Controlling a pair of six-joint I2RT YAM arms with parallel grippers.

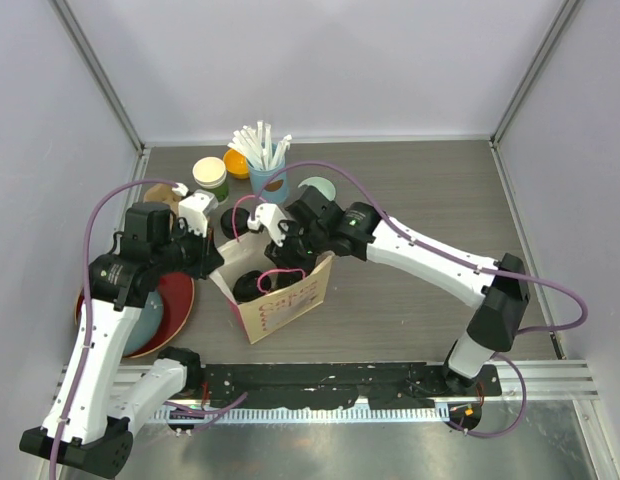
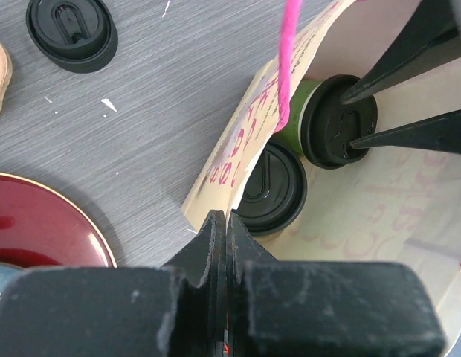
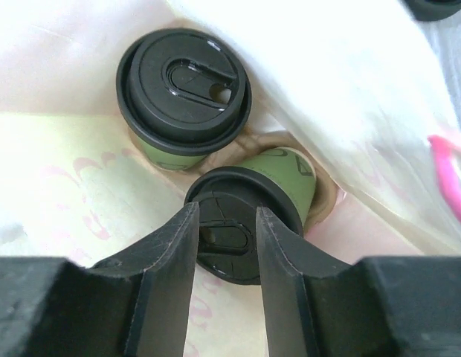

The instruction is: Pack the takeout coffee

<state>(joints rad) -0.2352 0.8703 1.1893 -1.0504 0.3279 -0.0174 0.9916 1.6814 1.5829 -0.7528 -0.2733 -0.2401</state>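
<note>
- While the left gripper (image 2: pixel 220 223) pinches the bag (image 2: pixel 238 141) rim, jaws closed, both cups sit inside.
- Upright cup (image 3: pixel 182 82) stands just beside the tilted cup (image 3: pixel 279 175).
- Right gripper (image 3: pixel 227 216), jaws narrowly parted, straddles the tilted cup's lid (image 3: pixel 224 239), holding nothing.

Bright, even light; right end effector (image 3: pixel 227 216) seems slightly blurred.

Pink lettering on bag (image 1: pixel 290 300), illegible.

A paper bag (image 1: pixel 285 300) is set near the middle of the grey counter (image 1: pixel 420 190). A red plate (image 1: pixel 175 300) is placed by the left edge. A blue cup of straws (image 1: pixel 265 180) and a loose black lid (image 2: pixel 72 31) are found toward the far edge.
</note>
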